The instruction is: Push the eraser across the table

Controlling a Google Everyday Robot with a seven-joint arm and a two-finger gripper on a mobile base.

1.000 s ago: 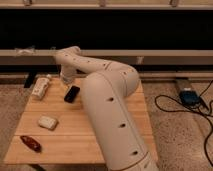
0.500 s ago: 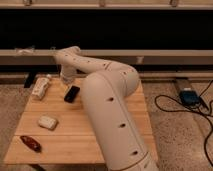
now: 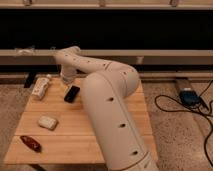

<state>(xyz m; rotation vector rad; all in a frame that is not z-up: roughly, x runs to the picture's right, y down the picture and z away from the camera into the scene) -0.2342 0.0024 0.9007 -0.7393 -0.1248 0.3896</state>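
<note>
Your eraser lies flat on the far left part of the table. It is a black, smooth slab with rounded corners. Its long axis runs near to far, the far end leaning to the right in your view.

The gripper hangs just behind that far end, under the glossy white arm with its round casing and small dark holes (whether the claw is spread or pressed together, you cannot tell).

The table top is pale wooden planks. Left of the eraser lies a whitish cylindrical pack. Nearer you sit a small whitish rounded block and a dark red oblong thing.
</note>
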